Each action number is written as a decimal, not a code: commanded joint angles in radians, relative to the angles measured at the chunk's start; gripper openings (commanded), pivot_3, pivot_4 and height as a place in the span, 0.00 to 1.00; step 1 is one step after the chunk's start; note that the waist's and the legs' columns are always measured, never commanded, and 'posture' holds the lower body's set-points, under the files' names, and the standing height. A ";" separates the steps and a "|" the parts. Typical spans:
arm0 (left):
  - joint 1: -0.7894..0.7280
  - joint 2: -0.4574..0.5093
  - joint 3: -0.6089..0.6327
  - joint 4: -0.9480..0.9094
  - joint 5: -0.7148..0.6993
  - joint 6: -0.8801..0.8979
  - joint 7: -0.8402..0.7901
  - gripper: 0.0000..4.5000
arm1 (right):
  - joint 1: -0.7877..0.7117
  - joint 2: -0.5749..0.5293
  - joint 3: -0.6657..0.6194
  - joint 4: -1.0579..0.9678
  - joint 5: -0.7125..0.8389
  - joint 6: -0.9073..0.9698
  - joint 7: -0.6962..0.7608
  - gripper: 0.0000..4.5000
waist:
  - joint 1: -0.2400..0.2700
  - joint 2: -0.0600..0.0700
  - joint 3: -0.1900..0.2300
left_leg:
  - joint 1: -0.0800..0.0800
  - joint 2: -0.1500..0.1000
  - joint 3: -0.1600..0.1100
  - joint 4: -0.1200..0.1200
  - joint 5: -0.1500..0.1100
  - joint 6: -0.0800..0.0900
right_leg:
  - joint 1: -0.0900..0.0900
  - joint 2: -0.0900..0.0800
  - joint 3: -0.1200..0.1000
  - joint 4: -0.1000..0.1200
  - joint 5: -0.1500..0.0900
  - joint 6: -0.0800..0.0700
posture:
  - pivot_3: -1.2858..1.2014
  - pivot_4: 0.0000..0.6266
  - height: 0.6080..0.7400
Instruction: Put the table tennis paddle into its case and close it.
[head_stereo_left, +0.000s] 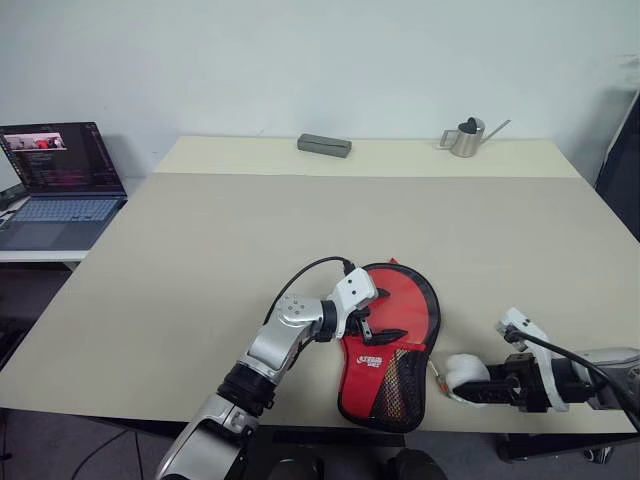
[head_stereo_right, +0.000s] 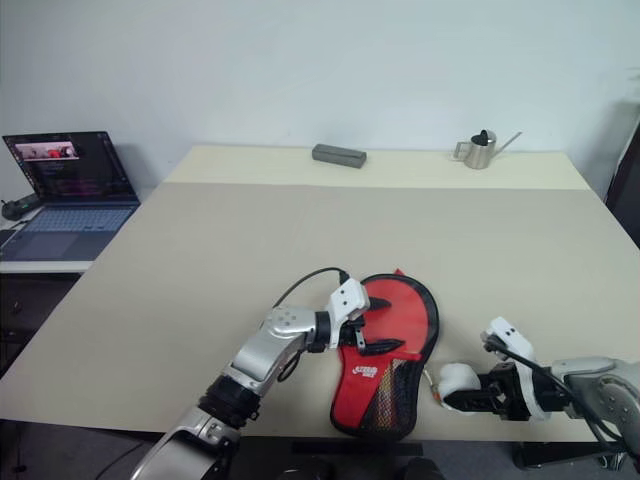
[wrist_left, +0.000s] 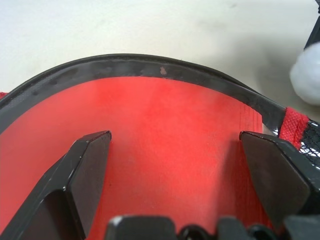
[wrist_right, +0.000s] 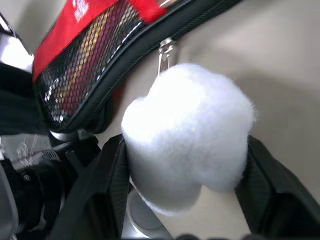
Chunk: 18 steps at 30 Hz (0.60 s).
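Closing case (head_stereo_left: 392, 345): my left gripper (head_stereo_left: 377, 329) spread wide, pinning cover; right gripper (wrist_right: 185, 165) brackets white zip pompom (head_stereo_left: 463, 373), grip unclear; next, regrip, pull.

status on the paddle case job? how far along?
Looks nearly done: the case lies flat on the table, seemingly closed around its edge, no paddle outside it. In hand: the left claw rests open on the case; the right claw brackets the white pompom on the zipper pull. Left: confirm the zip is fully shut, withdraw.
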 joint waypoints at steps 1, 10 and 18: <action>0.032 0.007 -0.027 0.072 0.032 0.030 0.004 1.00 | -0.085 0.010 -0.095 0.028 0.069 0.041 -0.007 0.66 | -0.001 -0.001 0.000 | 0.000 0.000 0.000 0.000 0.000 0.000 | 0.000 0.000 0.000 0.000 0.000 0.000 | 0.52 0.24 1.00; 0.015 -0.014 -0.015 0.092 0.027 0.019 0.016 1.00 | -0.219 -0.039 -0.091 0.106 0.103 0.068 0.045 0.66 | 0.000 -0.001 0.000 | 0.001 0.000 0.000 0.000 0.000 0.000 | 0.001 0.000 0.001 0.000 0.000 0.000 | 0.52 0.24 1.00; 0.015 -0.013 -0.010 0.091 0.028 0.018 0.016 1.00 | -0.209 -0.041 -0.062 0.087 0.100 0.045 0.063 0.99 | 0.000 -0.001 0.000 | 0.001 0.000 0.000 0.001 0.000 0.000 | 0.001 0.000 0.001 0.000 0.000 0.001 | 0.52 0.24 1.00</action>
